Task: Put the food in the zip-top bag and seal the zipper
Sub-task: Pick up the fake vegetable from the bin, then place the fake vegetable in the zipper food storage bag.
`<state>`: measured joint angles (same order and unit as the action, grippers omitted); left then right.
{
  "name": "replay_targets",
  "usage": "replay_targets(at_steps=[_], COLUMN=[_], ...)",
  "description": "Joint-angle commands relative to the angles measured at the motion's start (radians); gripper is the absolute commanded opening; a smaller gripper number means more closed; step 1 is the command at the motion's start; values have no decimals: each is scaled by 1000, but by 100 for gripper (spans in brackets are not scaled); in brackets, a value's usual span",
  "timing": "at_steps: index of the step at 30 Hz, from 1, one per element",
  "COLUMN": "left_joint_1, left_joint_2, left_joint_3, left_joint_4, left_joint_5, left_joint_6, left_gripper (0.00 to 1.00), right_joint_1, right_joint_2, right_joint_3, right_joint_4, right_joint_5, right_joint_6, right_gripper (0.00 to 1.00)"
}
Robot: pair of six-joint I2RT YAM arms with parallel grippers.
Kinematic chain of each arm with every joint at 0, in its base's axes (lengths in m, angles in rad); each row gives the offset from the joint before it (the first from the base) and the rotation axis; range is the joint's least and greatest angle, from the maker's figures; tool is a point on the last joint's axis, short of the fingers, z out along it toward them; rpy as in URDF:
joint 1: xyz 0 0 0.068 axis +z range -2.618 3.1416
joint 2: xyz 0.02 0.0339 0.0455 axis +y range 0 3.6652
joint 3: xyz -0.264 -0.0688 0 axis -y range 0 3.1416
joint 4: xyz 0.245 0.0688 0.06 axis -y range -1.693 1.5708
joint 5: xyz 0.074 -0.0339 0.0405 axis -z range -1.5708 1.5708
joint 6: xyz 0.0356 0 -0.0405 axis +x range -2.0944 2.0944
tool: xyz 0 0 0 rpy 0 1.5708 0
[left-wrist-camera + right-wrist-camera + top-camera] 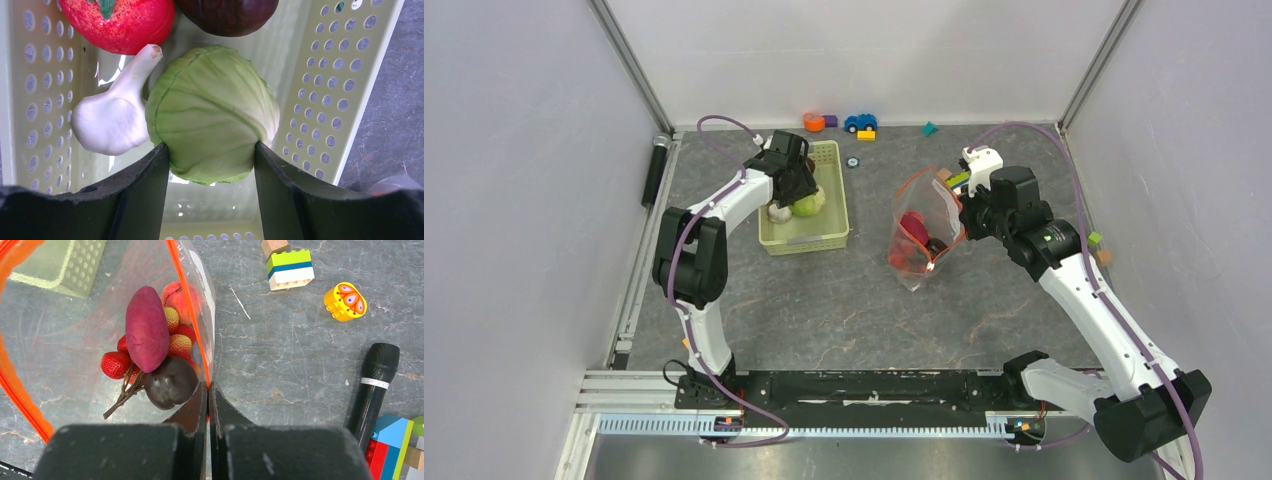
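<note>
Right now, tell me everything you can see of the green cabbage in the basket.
The cabbage is a round, pale green toy with veined, overlapping leaves and a matte surface. It is inside the pale green perforated basket, gripped by the left gripper, one finger against each side. A white garlic bulb lies against it on the left of the wrist view.

Top view, centre: open table [864, 300] between basket [809, 243] and zip-top bag [924, 205]. Left wrist view: garlic [112, 120] touches the cabbage [212, 125] on its left; basket wall stands near at right.
</note>
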<state>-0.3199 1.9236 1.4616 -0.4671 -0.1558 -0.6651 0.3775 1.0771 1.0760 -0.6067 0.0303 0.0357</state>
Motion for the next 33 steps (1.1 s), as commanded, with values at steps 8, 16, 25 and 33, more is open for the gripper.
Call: replay_targets(at_steps=[8, 16, 25, 33], left_joint_1=[8, 7, 4, -11], left_joint_2=[-56, -192, -354, -519], left_joint_3=[9, -80, -133, -170], left_joint_4=[7, 70, 125, 247], left_joint_5=[-6, 28, 142, 336], left_joint_6=[55, 102, 152, 183], left_gripper=[2, 2, 2, 2], right_joint_1=[-3, -4, -4, -3], right_joint_2=[-10, -2, -2, -4], right_joint_3=[32, 28, 30, 33], right_joint_4=[17, 21, 21, 21], right_joint_5=[46, 44, 30, 23], right_joint_6=[-20, -19, -14, -13], right_gripper=[0, 0, 0, 0])
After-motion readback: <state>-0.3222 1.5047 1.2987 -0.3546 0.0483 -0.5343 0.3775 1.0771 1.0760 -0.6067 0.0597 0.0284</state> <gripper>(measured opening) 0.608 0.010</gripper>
